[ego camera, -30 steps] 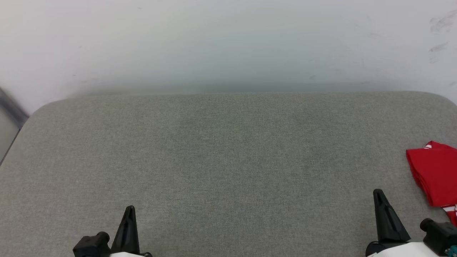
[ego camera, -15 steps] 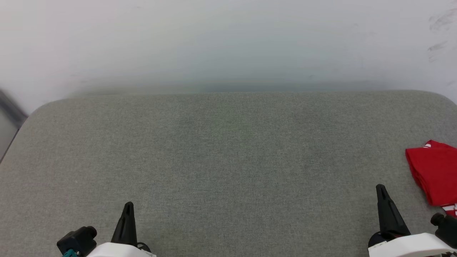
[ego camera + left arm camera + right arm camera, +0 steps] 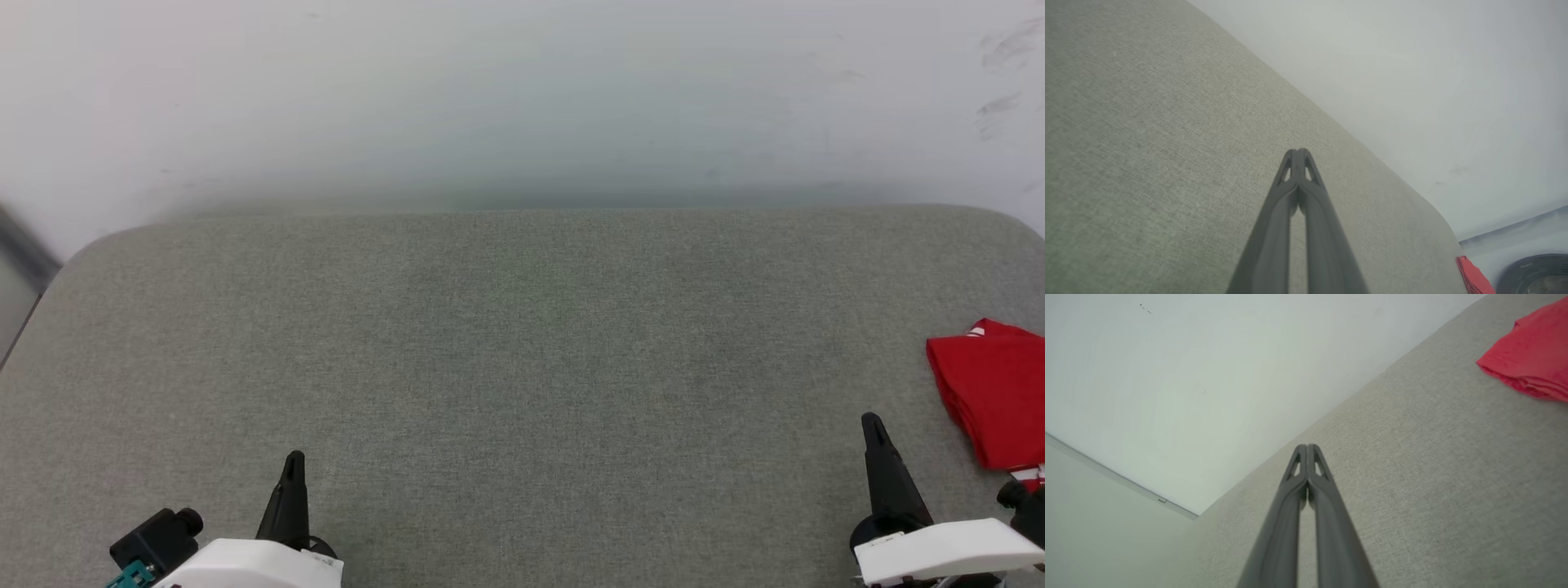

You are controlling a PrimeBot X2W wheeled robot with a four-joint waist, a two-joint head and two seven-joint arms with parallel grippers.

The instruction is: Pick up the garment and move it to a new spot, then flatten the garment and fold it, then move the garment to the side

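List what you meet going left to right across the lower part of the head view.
left pincer → right pincer → folded red shirt, which lies at the right edge of the grey cushion.

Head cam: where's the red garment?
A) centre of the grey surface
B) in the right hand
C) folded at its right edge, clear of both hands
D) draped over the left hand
C: the garment lies folded at the right edge of the grey surface, apart from the shut right hand.
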